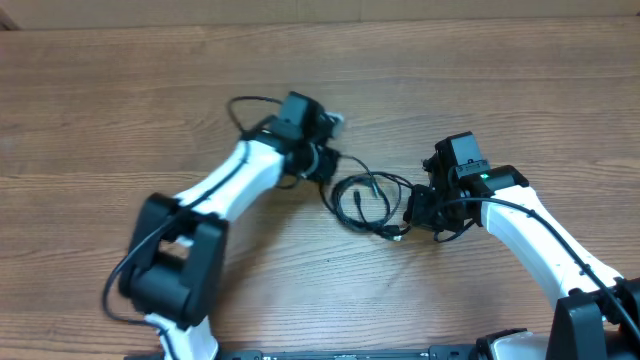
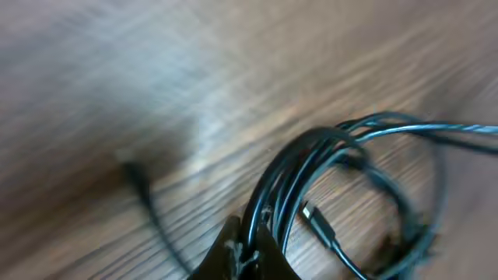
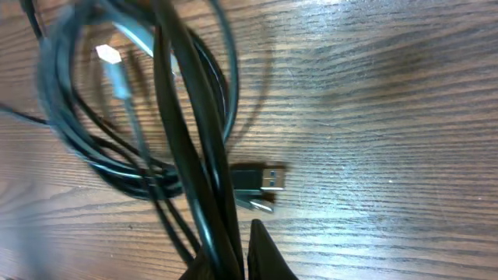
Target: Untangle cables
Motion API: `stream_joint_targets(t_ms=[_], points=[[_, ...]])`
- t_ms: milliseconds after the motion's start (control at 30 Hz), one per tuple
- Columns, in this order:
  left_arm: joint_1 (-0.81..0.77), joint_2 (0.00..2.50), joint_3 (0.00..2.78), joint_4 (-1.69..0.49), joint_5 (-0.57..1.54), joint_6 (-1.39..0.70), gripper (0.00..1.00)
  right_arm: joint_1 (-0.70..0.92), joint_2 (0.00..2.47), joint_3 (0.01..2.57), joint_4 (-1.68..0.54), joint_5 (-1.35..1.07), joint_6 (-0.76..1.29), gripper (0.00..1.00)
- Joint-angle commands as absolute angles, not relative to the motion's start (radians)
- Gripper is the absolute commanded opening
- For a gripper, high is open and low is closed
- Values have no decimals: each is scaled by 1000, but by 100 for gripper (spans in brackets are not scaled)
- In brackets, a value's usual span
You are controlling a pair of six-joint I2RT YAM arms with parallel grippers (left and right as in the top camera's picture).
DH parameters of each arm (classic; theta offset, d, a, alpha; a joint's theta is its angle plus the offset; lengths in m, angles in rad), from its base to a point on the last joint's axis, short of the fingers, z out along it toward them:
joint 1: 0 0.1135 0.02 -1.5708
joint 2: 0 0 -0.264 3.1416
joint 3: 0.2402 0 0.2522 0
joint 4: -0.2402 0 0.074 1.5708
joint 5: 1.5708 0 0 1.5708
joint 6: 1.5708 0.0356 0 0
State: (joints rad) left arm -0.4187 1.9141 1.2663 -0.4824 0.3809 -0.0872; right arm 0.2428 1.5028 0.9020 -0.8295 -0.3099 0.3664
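Note:
The cables (image 1: 362,200) are thin black cords in a tangled coil on the wooden table, between my two grippers. My left gripper (image 1: 328,165) is at the coil's upper left edge. In the left wrist view it (image 2: 249,250) is shut on strands of the coil (image 2: 311,152), and a small plug (image 2: 315,222) lies inside the loop. My right gripper (image 1: 415,212) is at the coil's lower right edge. In the right wrist view it (image 3: 233,253) is shut on several cords (image 3: 194,117). A silver-tipped USB plug (image 3: 261,177) lies just beyond its fingers, and another light tip (image 3: 109,54) is blurred.
A thin black loop (image 1: 245,105) arcs out behind the left wrist; I cannot tell whether it is a task cable or arm wiring. A blurred dark cord end (image 2: 140,183) lies left of the left gripper. The wooden table (image 1: 120,90) extends all around.

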Motion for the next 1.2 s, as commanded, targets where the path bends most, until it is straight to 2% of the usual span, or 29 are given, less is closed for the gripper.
stream_joint_targets(t_ms=[0, 167, 200, 333, 400, 567, 867, 1100, 1167], points=[[-276, 1729, 1292, -503, 509, -202, 4, 242, 1504, 902, -825, -302, 367, 4], [-126, 1626, 1292, -570, 519, -307, 5, 242, 1504, 902, -825, -303, 367, 4], [-104, 1620, 1292, -589, 519, -319, 8, 242, 1504, 902, -825, -303, 367, 4], [-90, 1631, 1292, -671, 522, -322, 54, 242, 1504, 902, -825, -303, 367, 4], [-105, 1645, 1291, -706, 521, -322, 63, 242, 1504, 902, -825, -303, 367, 4], [-186, 1702, 1291, -782, 521, -307, 63, 242, 1504, 902, -825, -303, 367, 4], [-357, 1859, 1291, -764, 411, -281, 64, 242, 1504, 902, -825, -303, 367, 4], [-403, 1959, 1291, -707, 403, -283, 58, 242, 1504, 902, -825, -303, 367, 4], [-408, 1989, 1291, -686, 403, -289, 53, 242, 1504, 902, -825, -304, 367, 4]])
